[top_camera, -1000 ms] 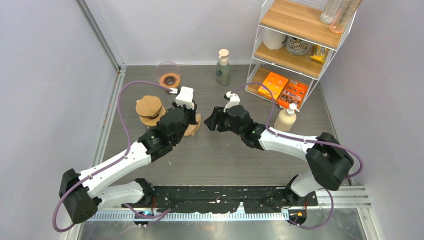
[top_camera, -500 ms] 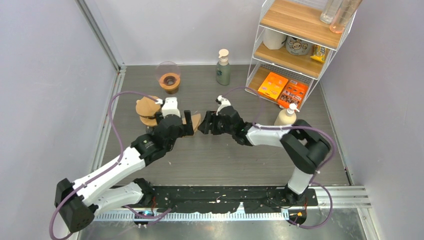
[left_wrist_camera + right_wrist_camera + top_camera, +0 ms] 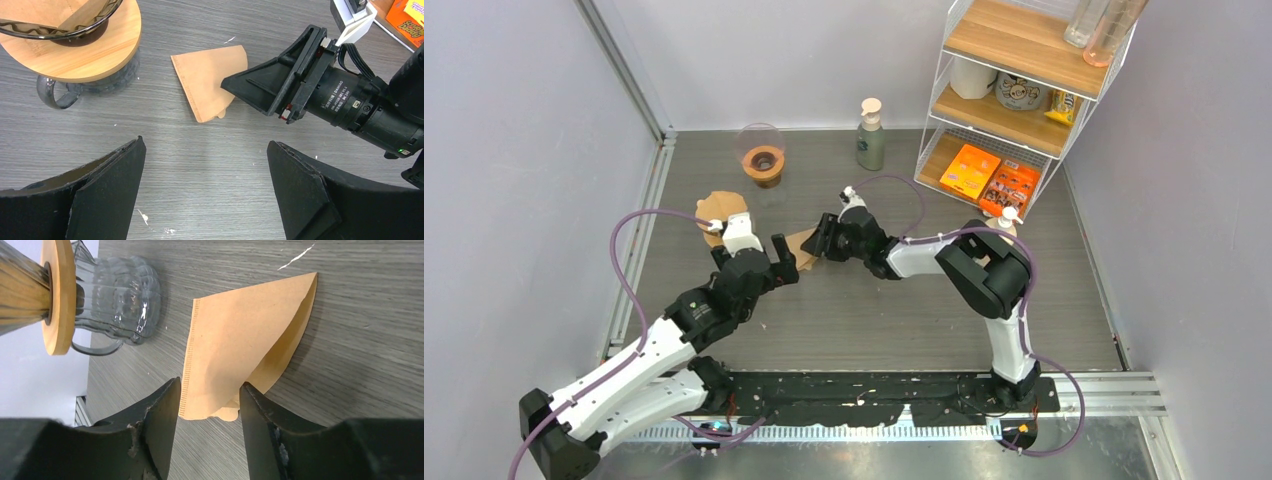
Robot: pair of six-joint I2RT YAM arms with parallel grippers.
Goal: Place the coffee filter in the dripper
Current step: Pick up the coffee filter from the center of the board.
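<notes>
Filter (image 3: 207, 75) edge hid behind right gripper (image 3: 210, 386), fingers spread; contact unclear.

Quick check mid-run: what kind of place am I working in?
Probably a robot test cell staged as a coffee corner: plain partition walls, a stocked wire shelf, a dripper beside a coffee filter.
</notes>
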